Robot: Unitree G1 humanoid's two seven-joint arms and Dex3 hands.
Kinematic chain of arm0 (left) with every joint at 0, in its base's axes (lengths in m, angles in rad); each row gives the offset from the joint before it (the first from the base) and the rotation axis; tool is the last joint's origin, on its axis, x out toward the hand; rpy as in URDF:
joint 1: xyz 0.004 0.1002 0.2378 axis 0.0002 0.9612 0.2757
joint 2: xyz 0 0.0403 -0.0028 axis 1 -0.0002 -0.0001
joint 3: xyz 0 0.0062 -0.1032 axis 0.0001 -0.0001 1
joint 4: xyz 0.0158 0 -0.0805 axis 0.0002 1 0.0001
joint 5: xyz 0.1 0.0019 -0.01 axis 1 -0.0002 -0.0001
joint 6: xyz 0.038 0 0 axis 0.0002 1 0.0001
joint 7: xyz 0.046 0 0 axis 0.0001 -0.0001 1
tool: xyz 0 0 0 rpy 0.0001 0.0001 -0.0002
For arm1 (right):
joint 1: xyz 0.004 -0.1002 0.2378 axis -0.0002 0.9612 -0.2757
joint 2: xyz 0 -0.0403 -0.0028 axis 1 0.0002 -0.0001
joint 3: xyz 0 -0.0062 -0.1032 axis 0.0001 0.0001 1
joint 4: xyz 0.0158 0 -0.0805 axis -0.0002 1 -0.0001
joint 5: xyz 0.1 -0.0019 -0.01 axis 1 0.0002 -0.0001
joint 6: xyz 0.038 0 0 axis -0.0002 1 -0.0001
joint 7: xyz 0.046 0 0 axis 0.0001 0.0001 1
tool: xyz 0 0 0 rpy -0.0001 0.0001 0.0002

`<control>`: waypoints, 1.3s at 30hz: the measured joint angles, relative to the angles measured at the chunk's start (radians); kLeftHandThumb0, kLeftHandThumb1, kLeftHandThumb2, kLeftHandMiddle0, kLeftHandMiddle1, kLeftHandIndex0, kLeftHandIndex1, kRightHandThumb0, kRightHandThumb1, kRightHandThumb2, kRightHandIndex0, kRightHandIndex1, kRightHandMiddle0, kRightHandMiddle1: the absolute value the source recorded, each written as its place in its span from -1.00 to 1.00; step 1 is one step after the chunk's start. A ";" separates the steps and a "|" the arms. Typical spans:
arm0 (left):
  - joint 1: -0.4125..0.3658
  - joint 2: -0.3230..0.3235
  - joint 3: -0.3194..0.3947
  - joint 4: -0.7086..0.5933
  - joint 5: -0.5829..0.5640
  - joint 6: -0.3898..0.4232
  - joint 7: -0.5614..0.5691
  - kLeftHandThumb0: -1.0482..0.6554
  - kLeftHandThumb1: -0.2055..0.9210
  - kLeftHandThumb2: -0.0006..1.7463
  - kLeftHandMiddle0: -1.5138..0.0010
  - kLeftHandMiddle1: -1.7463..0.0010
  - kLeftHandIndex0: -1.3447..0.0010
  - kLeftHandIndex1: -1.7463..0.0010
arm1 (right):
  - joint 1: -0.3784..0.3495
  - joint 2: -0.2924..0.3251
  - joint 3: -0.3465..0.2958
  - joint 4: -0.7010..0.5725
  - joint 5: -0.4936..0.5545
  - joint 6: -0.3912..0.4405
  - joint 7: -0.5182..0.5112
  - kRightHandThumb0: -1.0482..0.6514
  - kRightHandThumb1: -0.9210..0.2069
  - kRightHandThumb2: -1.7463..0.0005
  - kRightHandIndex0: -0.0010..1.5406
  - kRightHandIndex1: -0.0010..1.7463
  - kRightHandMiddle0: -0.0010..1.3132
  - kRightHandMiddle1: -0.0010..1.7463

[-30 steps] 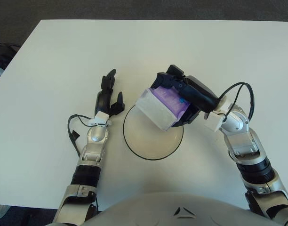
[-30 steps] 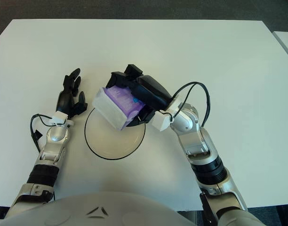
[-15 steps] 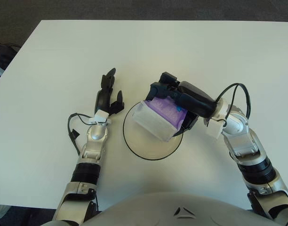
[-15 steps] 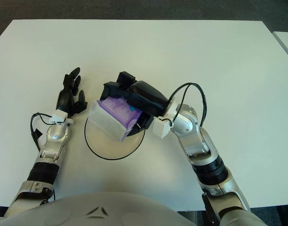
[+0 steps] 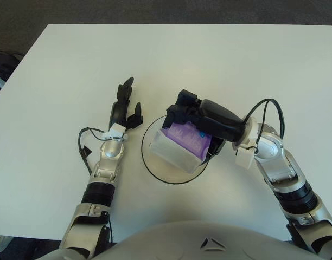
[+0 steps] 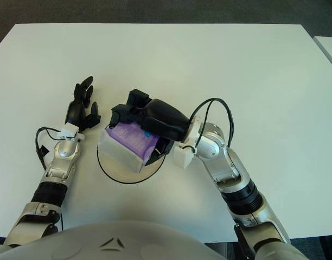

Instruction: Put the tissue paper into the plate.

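Note:
A purple and white tissue paper pack (image 5: 179,144) sits tilted over the middle of the round white plate (image 5: 160,172) with a dark rim. My right hand (image 5: 194,112) is shut on the pack from above and behind, its black fingers curled over the purple top. I cannot tell whether the pack's lower white end touches the plate. My left hand (image 5: 122,106) shows just left of the plate, fingers spread and holding nothing.
The plate lies on a wide white table (image 5: 236,59) whose far edge meets a dark floor. A black cable (image 5: 84,149) loops beside my left forearm, and another cable (image 5: 269,111) arcs above my right wrist.
My right hand has carried the tissue pack left and down, from the plate's far right rim to over its middle. The left hand has hardly moved.

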 measured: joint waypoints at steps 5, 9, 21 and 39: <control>0.004 -0.002 0.000 -0.014 0.015 0.011 0.010 -0.66 1.00 0.00 0.61 0.96 1.00 0.31 | 0.003 -0.008 0.011 -0.002 -0.009 -0.018 0.004 0.83 0.26 -0.65 -0.10 1.00 0.31 1.00; 0.006 -0.003 0.000 -0.021 0.020 0.018 0.012 -0.67 1.00 0.01 0.61 0.96 1.00 0.32 | 0.002 -0.009 0.014 -0.001 -0.028 -0.021 0.004 0.83 0.26 -0.65 -0.10 1.00 0.31 1.00; 0.022 -0.010 -0.001 -0.040 0.032 0.027 0.013 -0.67 1.00 0.03 0.61 0.96 1.00 0.34 | -0.001 -0.007 0.021 0.001 -0.043 -0.041 0.003 0.83 0.26 -0.65 -0.10 1.00 0.30 1.00; 0.018 -0.011 -0.001 -0.024 0.031 0.008 0.013 -0.66 1.00 0.02 0.60 0.96 1.00 0.30 | -0.012 0.054 0.025 0.033 -0.124 -0.058 -0.072 0.32 0.12 -0.52 -0.24 1.00 -0.15 0.89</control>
